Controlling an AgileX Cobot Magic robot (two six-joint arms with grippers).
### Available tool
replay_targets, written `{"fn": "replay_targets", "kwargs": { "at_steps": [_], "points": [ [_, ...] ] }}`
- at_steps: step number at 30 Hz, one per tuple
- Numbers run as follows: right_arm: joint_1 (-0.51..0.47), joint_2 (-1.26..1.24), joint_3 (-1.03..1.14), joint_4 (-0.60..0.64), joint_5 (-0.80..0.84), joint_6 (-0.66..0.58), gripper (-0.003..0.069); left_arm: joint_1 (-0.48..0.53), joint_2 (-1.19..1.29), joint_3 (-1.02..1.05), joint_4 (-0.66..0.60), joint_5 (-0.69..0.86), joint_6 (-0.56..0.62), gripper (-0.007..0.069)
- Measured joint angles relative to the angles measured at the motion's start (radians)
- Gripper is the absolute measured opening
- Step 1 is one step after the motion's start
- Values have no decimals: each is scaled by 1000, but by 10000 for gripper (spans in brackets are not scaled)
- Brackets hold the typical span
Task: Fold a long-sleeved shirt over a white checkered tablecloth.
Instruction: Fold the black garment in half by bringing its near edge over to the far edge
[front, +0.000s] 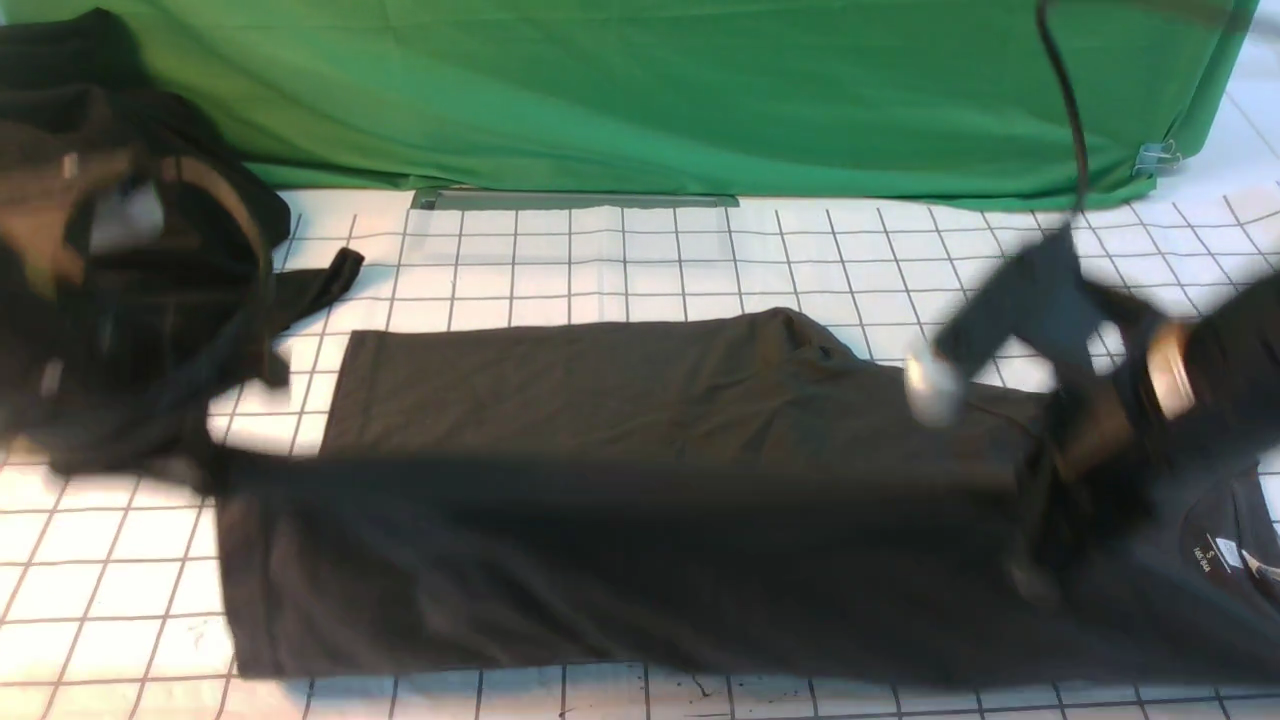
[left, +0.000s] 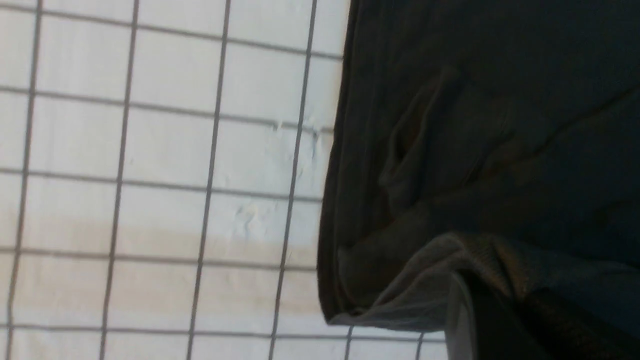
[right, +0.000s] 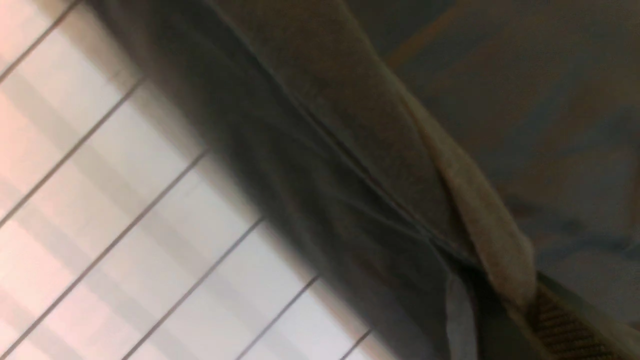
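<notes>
Front view | long-sleeved shirt (front: 640, 400) lies on white checkered tablecloth (front: 600, 260), long axis left-right, collar rightward | left fingers (left: 459, 320) pinch hem end, right fingers (right: 457, 315) pinch collar end | near edge spans between them

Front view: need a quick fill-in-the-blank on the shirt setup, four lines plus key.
1. The shirt lies on a white ___ tablecloth.
2. The fabric hanging behind it is ___.
3. The neck label sits at the shirt's end on the robot's ___ side.
4. The left gripper is shut on the ___.
Missing words: checkered; green; right; shirt.
</notes>
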Motion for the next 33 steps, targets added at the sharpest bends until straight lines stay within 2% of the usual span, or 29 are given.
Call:
{"fn": "replay_targets", "kwargs": {
  "at_steps": [4,14,20,22,24,26,27,30,33],
  "points": [
    [-43,134,-129,-1,-16,-33,34,21,125,-103,-15,-19,32,20],
    [-125,548,-548,-6,-50,-51,34,38,571,-523,52,0,37,20],
    [-130,681,-619,-12,-120,-47,48,39,714,-633,60,9,37,20],
    [-130,707,-624,-13,-150,-39,83,39,741,-646,60,6,37,21],
    [-130,723,-625,-17,-182,-32,139,40,752,-647,67,-5,37,27],
    [-130,730,-628,-21,-210,-25,235,40,757,-649,69,-28,37,55],
    [-130,730,-628,-22,-210,-25,244,40,757,-649,70,-30,37,59],
    [-130,732,-653,-24,-205,-5,342,41,757,-652,97,-68,37,152],
    [-130,724,-690,-25,-142,-1,360,41,757,-677,147,-55,39,235]
  ]
}}
